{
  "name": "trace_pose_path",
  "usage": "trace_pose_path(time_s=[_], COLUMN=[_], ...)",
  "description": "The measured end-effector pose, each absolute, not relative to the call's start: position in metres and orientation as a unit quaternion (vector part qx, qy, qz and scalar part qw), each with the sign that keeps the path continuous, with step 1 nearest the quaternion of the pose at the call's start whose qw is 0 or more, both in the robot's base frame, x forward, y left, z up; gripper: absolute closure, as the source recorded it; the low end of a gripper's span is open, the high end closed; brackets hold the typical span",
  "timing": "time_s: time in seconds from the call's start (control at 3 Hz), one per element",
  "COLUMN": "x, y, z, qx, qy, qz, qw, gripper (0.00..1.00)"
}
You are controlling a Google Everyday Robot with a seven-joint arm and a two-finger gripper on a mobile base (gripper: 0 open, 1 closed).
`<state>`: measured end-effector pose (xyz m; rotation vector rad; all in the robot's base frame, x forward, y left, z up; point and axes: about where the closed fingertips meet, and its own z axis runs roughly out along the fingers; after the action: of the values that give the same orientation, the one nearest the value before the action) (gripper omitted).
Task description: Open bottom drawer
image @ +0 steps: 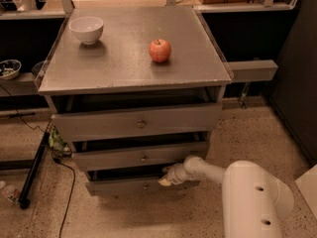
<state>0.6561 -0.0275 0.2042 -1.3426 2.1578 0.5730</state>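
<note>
The grey cabinet [133,68] fills the middle of the view, and its flat top serves as the counter. The robot's white arm [247,192] comes in from below the counter's front right corner and reaches left toward the cabinet's base.

Three drawers sit below the counter's front edge. The top drawer [99,125] is the tallest and the middle drawer [114,157] is slimmer. The bottom drawer [119,186] is the lowest and narrowest, close to the floor. A dark gap shows above each drawer front, so none looks fully flush. The bottom one appears to be out only a little, if at all.

A white bowl [86,29] stands near the counter's back left corner. A red apple [160,50] sits right of centre, well apart from the bowl.

The gripper [166,178] is at the top edge of the bottom drawer's front, under the right half of the counter's front edge. It is just right of the small round knob [146,185] and not on it. How far it is open, and whether it has hold of anything, cannot be told from this view.

The step in hand looks like getting a grip on the drawer, so the pull itself is probably not yet under way. The next move calls for a firm hook or hold on the drawer's upper lip or knob. After that comes a straight, level pull away from the cabinet, kept in line with the drawer's travel so that the front does not jam or slip free.
</note>
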Motion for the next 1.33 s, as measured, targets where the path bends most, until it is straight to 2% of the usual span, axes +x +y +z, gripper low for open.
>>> trace_pose_path(time_s=[0.33,1.33], x=[0.656,0.634], y=[-0.028,-0.04], z=[0.205,0.211], qx=[-0.497,-0.475], qy=[0.799,0.804], qz=[0.212,0.241], qw=[0.265,0.264], gripper=[1.0,1.0])
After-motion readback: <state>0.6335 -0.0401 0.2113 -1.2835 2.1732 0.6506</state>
